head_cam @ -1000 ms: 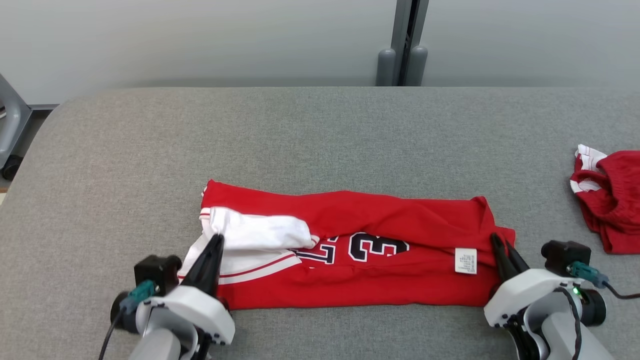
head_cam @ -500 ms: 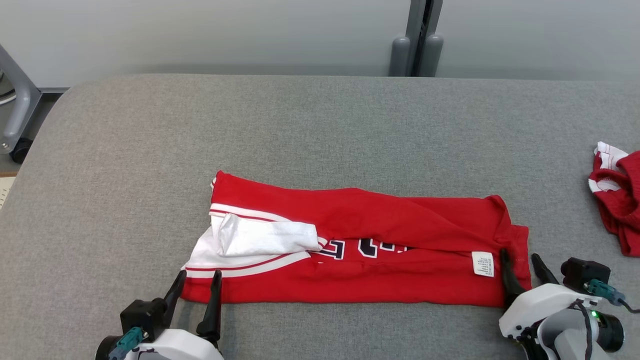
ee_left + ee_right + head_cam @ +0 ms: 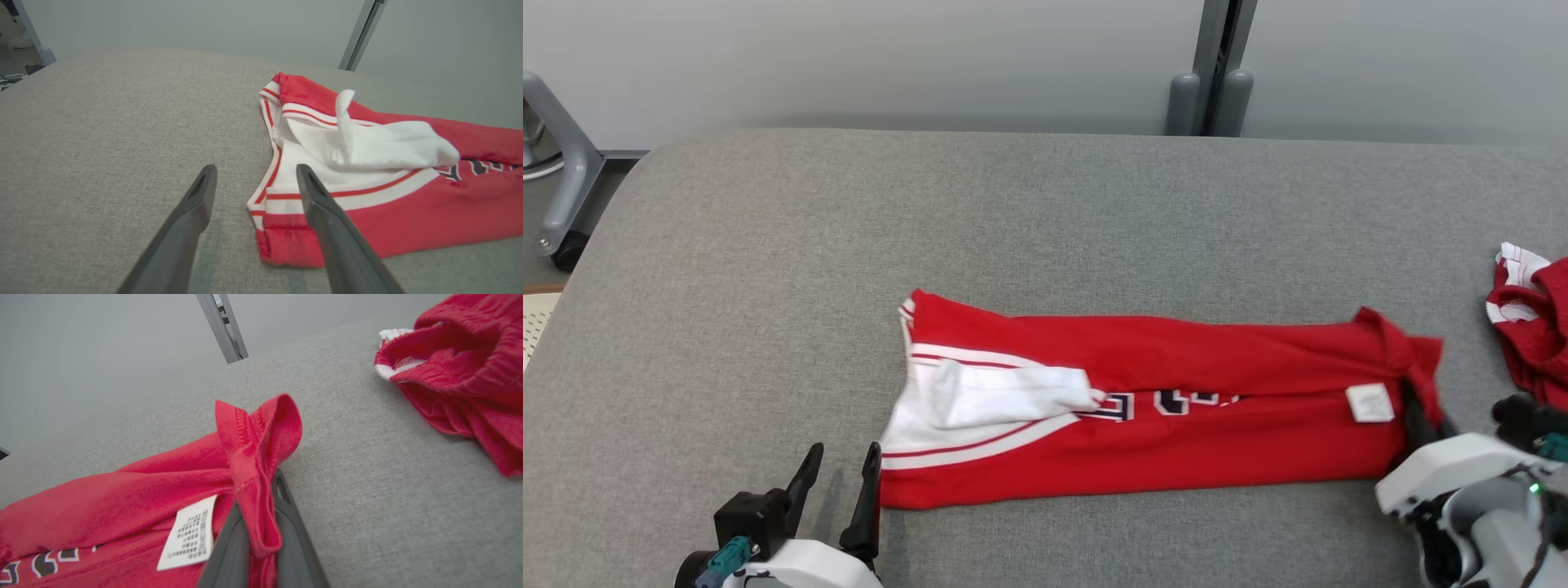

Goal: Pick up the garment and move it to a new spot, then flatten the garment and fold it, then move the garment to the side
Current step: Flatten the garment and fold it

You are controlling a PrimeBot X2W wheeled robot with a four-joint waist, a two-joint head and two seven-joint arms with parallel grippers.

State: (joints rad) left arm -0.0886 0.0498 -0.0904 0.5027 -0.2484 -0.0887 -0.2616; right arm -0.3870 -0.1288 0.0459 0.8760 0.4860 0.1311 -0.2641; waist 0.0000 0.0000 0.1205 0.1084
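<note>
Garment (image 3: pixel 1160 408), lying crosswise, gripped at its right end by right pincer (image 3: pixel 1414 412)
Left pincer (image 3: pixel 845 451) is held open just beside the left end.

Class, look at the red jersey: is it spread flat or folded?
Folded lengthwise. The red jersey lies as a long narrow band, its upper layer covering part of the number print, care label showing.

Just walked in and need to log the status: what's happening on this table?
A two-armed robot is folding a red jersey on the table. The jersey lies folded into a long strip. The right hand is clamped on its hem end; the left hand is open beside the white-trimmed end, holding nothing. Another red garment lies crumpled at the right.
</note>
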